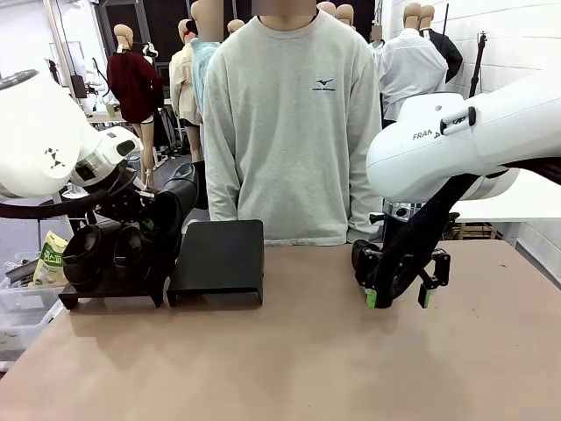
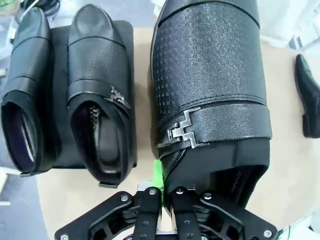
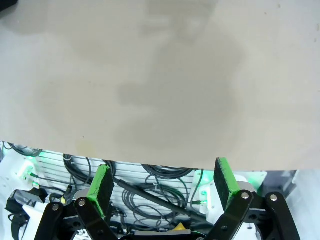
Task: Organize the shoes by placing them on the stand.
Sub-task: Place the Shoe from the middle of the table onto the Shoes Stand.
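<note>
1 shoe [image 2: 210,80], toe cut off from view, clamped in left gripper [image 2: 162,177].

Raised shoe [image 2: 210,75]: a grainy, grid-embossed black upper with a low sheen, and a bright metal buckle [image 2: 182,132]. Next shoe [image 2: 97,90]: smooth and glossy at the toe, finely textured over the instep. Stand [image 1: 219,254] is matt black, and the table [image 1: 307,368] is smooth, matt tan.

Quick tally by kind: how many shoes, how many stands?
Shoes: 4 (outer shoe and inner shoe on the left stand, held shoe in the left gripper, loose shoe on the table)
Stands: 2 (left stand, right stand)
Total: 6
</note>
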You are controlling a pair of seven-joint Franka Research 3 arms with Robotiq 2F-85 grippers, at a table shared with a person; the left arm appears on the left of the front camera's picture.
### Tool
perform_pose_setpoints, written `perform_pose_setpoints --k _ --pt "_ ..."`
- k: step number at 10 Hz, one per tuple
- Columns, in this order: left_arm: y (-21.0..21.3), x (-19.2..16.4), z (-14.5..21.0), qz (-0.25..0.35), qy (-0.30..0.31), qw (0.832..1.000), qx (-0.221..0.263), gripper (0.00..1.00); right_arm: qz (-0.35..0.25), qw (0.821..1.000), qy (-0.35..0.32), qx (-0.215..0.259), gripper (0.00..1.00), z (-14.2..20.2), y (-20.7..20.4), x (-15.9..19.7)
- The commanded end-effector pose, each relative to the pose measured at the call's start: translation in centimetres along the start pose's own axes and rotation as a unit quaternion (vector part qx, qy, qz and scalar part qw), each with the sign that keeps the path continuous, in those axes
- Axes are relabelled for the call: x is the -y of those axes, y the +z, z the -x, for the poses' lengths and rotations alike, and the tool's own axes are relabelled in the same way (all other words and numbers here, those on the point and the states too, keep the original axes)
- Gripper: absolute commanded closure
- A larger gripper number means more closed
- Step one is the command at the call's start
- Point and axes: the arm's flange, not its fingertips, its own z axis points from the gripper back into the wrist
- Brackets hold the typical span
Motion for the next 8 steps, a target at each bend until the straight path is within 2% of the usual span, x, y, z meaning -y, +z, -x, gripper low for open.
perform_pose_setpoints --k 1,3,5,8 --pt "0.4 -0.1 0.0 -0.010 -0.012 1.000 -0.006 1.00 0.000 1.000 -0.008 0.000 0.00 -0.2 0.2 -0.3" --pt "0.4 -0.1 0.0 -0.010 -0.012 1.000 -0.006 1.00 0.000 1.000 -0.008 0.000 0.00 -0.2 0.2 -0.3" --pt "-1.3 -0.1 -0.6 0.019 0.004 1.000 -0.012 1.00 0.000 1.000 -0.008 0.000 0.00 -0.2 0.2 -0.3" --pt "-4.5 0.4 -2.8 -0.005 -0.016 1.000 0.000 1.00 0.000 1.000 -0.008 0.000 0.00 -0.2 0.2 -0.3"
